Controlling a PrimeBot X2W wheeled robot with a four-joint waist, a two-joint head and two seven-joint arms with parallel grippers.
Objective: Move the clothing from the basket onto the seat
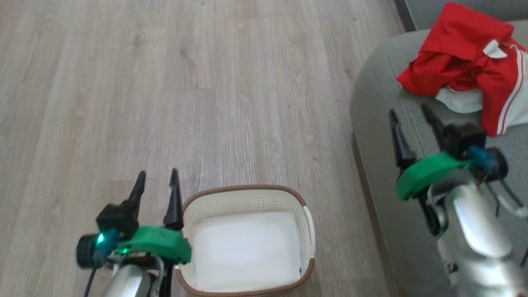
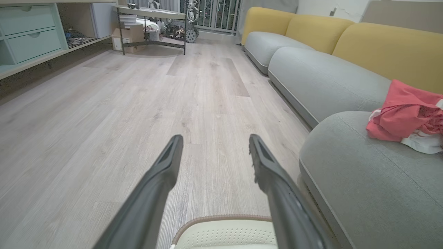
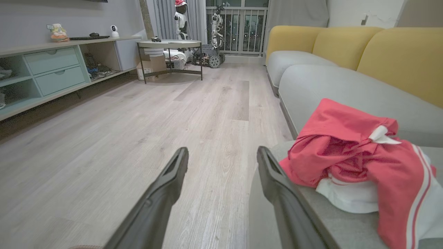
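The red clothing with white stripes lies heaped on the grey seat at the upper right; it also shows in the right wrist view and the left wrist view. The cream basket stands on the floor at the bottom centre, with only its white bottom showing inside; its rim edges the left wrist view. My left gripper is open just left of the basket, holding nothing. Over the seat's front edge my right gripper is open, a little short of the clothing and apart from it.
Pale wood floor stretches to the left and ahead. The sofa runs on with yellow back cushions. Far off stand a round side table, a low cabinet with drawers and small robot figures by a window.
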